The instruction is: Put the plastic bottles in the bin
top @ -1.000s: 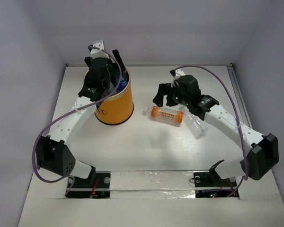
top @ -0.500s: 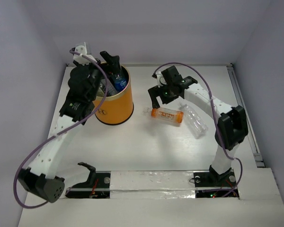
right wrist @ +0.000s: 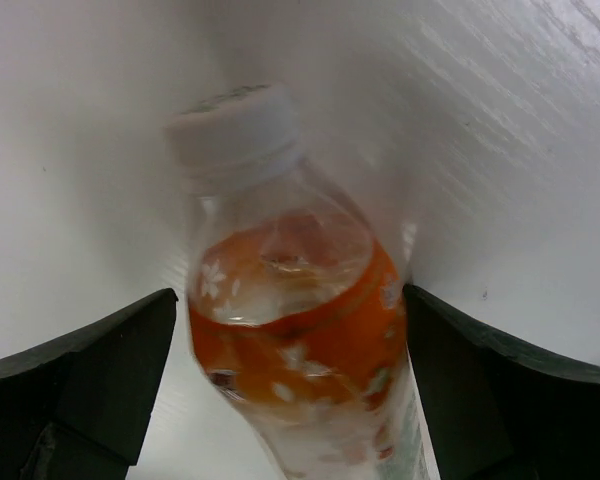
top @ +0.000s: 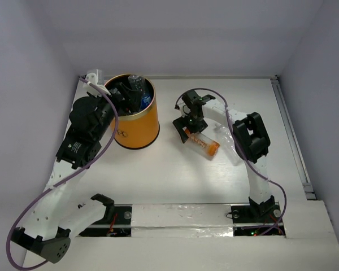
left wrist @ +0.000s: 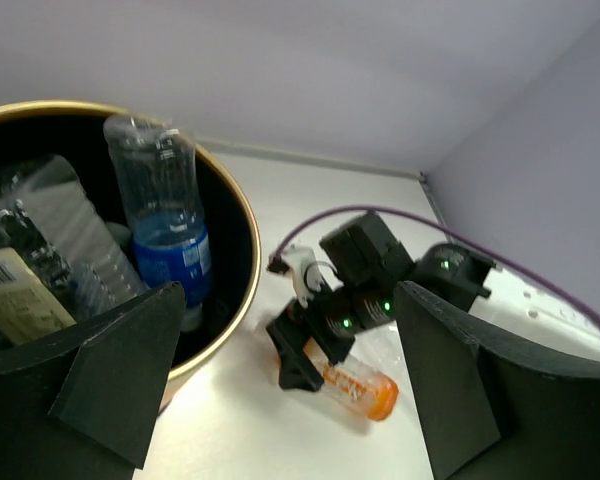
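The orange bin (top: 137,127) stands at the back left and holds several plastic bottles, one with a blue label (left wrist: 170,245). My left gripper (top: 123,95) hangs open and empty over the bin's left rim (left wrist: 242,300). An orange-labelled bottle (top: 203,141) with a white cap (right wrist: 235,135) lies on the table right of the bin. My right gripper (top: 186,125) is open and straddles its cap end, one finger (right wrist: 500,385) against the label (right wrist: 300,340), the other a little apart. The same bottle shows in the left wrist view (left wrist: 365,385).
A clear bottle with no label (top: 231,148) lies just right of the orange one, partly hidden by my right arm. White walls close in the table at the back and sides. A metal rail (top: 291,132) runs along the right edge.
The blue-labelled bottle is still in the bin, and my left gripper has risen a little and moved toward the front. My right gripper has come down over the orange bottle, which has turned.
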Action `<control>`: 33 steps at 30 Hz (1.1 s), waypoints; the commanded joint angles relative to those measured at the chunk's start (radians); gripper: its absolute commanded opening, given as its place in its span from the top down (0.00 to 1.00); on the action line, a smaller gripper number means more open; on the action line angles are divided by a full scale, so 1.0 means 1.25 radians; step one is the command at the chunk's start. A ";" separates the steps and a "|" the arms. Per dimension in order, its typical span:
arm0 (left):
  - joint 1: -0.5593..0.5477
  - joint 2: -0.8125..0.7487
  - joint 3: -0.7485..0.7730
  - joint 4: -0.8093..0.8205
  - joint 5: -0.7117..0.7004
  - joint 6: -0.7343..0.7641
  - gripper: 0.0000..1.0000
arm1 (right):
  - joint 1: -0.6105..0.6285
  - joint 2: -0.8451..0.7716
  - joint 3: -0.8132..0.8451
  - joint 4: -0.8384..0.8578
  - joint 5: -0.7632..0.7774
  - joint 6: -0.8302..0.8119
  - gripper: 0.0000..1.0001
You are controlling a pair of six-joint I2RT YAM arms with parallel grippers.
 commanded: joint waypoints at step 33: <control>-0.003 0.023 0.235 -0.113 0.030 -0.090 0.19 | 0.068 -0.207 0.263 0.976 -0.076 0.756 0.49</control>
